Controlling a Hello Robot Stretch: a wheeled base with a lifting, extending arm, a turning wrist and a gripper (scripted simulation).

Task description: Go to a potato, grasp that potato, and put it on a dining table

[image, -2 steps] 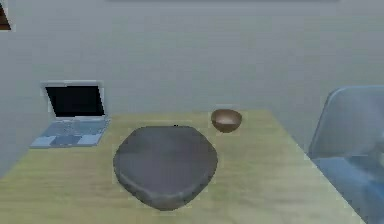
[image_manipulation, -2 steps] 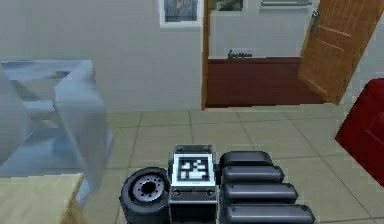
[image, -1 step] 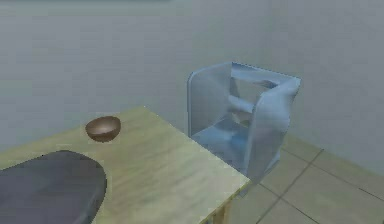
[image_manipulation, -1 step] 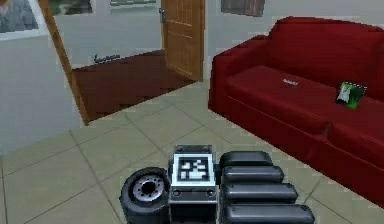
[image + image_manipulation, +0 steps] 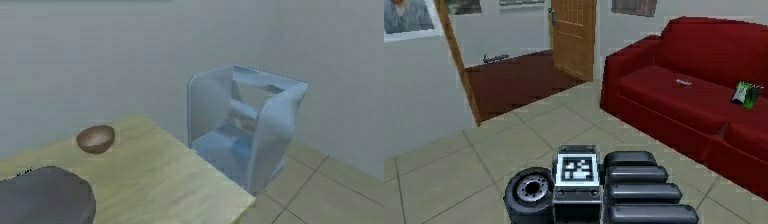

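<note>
Forward view, 7 o'clock: light wooden desk [image 5: 150, 175], its corner reaching toward centre. Brown round bowl [image 5: 96, 138] sits on it at 9 o'clock, dark grey rounded lump [image 5: 45, 198] at 8. Pale blue boxy chair [image 5: 245, 120] stands at 3 to 4 o'clock, just beside the desk corner, on beige tiled floor [image 5: 330, 185]. Arm side view: red fabric sofa [image 5: 684, 90] at 3 o'clock, wooden panel door [image 5: 572, 35] at 12, framed wall picture [image 5: 409, 15] at 10. Tool [image 5: 529, 197], dark round body, at 6 o'clock. Can't make out its far end, so I cannot tell if it grips anything. Cannot tell where the potato is.
</note>
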